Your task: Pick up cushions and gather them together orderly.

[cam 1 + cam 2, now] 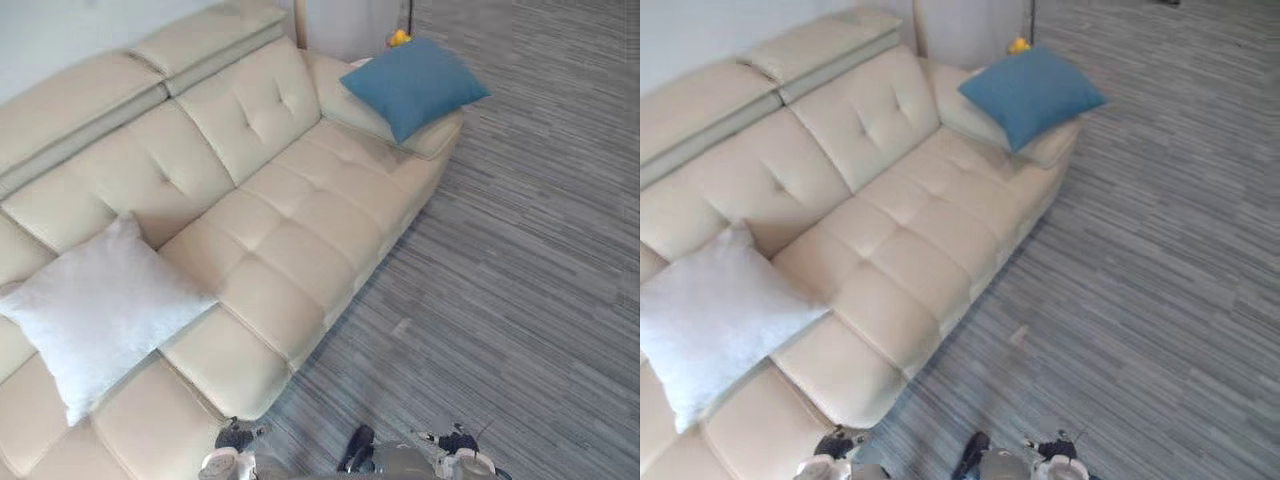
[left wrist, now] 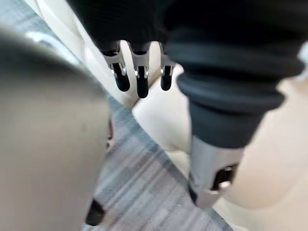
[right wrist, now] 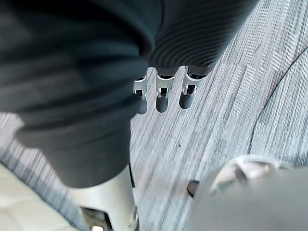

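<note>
Nothing has been picked up yet. The left hand (image 2: 139,79) hangs beside the front edge of the sofa (image 1: 300,215), fingers loose and straight with nothing in them. The right hand (image 3: 162,94) hangs the same way over the floor (image 1: 520,280), slack and empty.

The two cushions sit well apart at opposite ends of the sofa. The white cushion (image 1: 95,310) is at the near end, resting on the seat and tipped back against the backrest. The blue cushion (image 1: 415,82) is at the far end, perched on the armrest (image 1: 345,105) with one corner poking out past it.

The blue one looks like the main risk. It lies on a narrow, rounded perch, so a clumsy nudge from below or from the side could tip it onto the floor (or back toward the small yellow thing (image 1: 399,38) behind it). The sofa looks like smooth cream leather, tufted into plump squares with buttoned dimples, and I'd guess a cushion set down carelessly on it would slide, not settle. The white one sits well back from the seat's front edge, so a pull toward the robot probably wouldn't drag it off.

Both cushions are square, soft and well stuffed. The white has a fuzzy, faintly crushed nap and the blue a flat, plain weave. A pinch at a corner would probably let either one sag and swing, so a grip through the middle seems safer. The floor is grey carpet with fine stripes.
</note>
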{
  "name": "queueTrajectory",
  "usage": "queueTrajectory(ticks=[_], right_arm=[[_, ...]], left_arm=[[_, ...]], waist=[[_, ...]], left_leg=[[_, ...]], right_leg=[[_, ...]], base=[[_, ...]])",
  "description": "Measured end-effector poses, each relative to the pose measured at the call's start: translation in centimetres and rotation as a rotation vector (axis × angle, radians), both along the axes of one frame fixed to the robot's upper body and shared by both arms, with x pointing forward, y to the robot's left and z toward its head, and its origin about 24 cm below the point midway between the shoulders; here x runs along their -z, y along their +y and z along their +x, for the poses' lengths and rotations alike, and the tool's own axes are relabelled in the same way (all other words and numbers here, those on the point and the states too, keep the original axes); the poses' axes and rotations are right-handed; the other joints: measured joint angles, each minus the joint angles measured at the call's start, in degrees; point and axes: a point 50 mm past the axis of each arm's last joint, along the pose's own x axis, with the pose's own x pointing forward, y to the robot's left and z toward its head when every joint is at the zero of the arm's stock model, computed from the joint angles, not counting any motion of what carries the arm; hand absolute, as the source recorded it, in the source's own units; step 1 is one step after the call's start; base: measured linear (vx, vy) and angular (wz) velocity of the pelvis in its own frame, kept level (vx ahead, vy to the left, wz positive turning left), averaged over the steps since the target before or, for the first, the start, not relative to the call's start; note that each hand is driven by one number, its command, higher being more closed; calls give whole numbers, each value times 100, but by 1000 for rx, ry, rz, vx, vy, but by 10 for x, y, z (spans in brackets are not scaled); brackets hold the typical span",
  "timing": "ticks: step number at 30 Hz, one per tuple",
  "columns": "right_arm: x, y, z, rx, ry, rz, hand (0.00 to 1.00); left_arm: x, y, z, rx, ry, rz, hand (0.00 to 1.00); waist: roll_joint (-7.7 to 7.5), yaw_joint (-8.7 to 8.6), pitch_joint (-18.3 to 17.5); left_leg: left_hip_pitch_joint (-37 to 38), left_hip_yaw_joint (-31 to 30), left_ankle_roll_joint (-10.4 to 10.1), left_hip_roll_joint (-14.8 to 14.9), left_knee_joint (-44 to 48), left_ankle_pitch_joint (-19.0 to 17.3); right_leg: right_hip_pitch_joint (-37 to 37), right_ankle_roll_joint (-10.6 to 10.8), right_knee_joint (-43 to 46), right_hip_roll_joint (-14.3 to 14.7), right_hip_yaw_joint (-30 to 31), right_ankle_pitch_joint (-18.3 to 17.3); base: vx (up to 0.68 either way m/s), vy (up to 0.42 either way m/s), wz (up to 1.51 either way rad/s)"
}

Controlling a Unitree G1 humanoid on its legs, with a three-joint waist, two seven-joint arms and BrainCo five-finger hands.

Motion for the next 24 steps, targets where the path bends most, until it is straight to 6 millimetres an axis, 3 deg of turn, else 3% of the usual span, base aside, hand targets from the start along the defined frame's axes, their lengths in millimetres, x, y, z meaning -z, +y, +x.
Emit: queueTrajectory(ticks=[3, 6, 8, 9, 10, 12, 13, 15, 16, 17, 18, 20, 22, 23, 24], right_arm=[[0, 4, 3, 20, -12, 16, 0], [1, 7, 1, 22, -4, 18, 0], [1, 10, 2, 4, -3, 17, 0], [1, 10, 2, 5, -3, 17, 0], [2, 13, 1, 6, -1, 25, 0], [3, 19, -1, 13, -4, 39, 0], [5, 21, -7, 20, 10, 48, 0], [5, 21, -8, 18, 14, 50, 0], [4, 20, -7, 12, 6, 46, 0], [2, 17, -3, 9, -12, 36, 0], [2, 17, -3, 12, -19, 37, 0], [0, 18, 3, -4, -34, 39, 0], [-1, 18, 8, -10, -44, 38, 0], [-2, 17, 11, -12, -50, 37, 0], [-3, 16, 13, -13, -54, 34, 0]], left_arm=[[-3, -2, 5, 2, -30, -4, 0], [-5, -9, 12, -8, -67, -12, 0], [-6, -10, 12, -13, -74, -16, 0], [-6, -10, 12, -14, -73, -16, 0], [-5, -11, 10, -37, -69, -25, 0], [-5, -3, 8, -50, -62, -11, 0], [-5, -1, 9, -49, -62, -5, 0], [-5, -1, 8, -48, -56, -6, 0], [-4, -2, 8, -40, -48, -8, 0], [-3, -4, 7, -20, -34, -8, 0], [-2, -3, 5, 0, -20, -2, 0], [-1, -3, 6, 18, -8, 1, 0], [-1, -4, 6, 29, -5, 2, 0], [-1, -5, 7, 35, -3, 1, 0], [0, -6, 7, 45, 4, 2, 0]], waist=[[-6, 42, 31], [-7, 263, 52], [-8, 299, 36], [2, 307, 30], [-4, 367, -4], [-188, 353, -86], [-291, 437, -134], [-304, 498, -137], [-266, 505, -126], [-235, 472, -95], [-204, 420, -88], [-248, 354, -103], [-232, 299, -103], [-231, 249, -102], [-230, 238, -97]], left_leg=[[-642, -760, -271, -685, -351, -330], [-877, -1535, -309, -1373, -1916, -312], [-921, -1948, -203, -1632, -2785, -86], [-914, -2016, -114, -1665, -3025, 16], [-717, -1944, -99, -1682, -3215, 561], [-590, -1519, -36, -1688, -3179, 353], [-468, -1204, -8, -1681, -3111, 141], [-215, -998, 14, -1691, -3091, -34], [73, -878, 23, -1689, -3163, -186], [327, -838, 21, -1684, -3170, -334], [463, -808, 25, -1690, -3180, -404], [995, -744, 6, -1686, -3491, -464], [1292, -724, -48, -1626, -3840, -434], [1417, -704, -162, -1585, -4073, -387], [1527, -672, -289, -1549, -4261, -384]], right_leg=[[104, -23, -161, 136, 672, -6], [178, 39, -189, 225, 1265, -10], [199, 204, -200, 301, 1662, -40], [210, 241, -208, 330, 1782, -58], [250, 374, -191, 363, 2218, -137], [248, 539, -175, 174, 2365, -256], [246, 684, 49, -77, 2195, -275], [157, 859, 519, -197, 2202, -292], [-165, 999, 1522, -313, 2134, -316], [-581, 1298, 2600, -507, 1984, -245], [-789, 1288, 3145, -684, 1825, -261], [-1077, 925, 3566, -1152, 1186, -435], [-1267, 816, 2980, -1218, 884, -472], [-1470, 781, 2307, -1157, 835, -344], [-1670, 783, 1554, -1035, 922, 15]], base=[[158, 12, -114], [200, 75, -120], [216, 114, -105], [370, 200, -144], [425, 218, -125], [452, 225, -113], [395, 194, -94], [333, 157, -77], [296, 119, -63], [273, 98, -44], [266, 43, -13], [297, -18, -4], [276, -99, -6], [369, -225, -7], [382, -257, -7]])
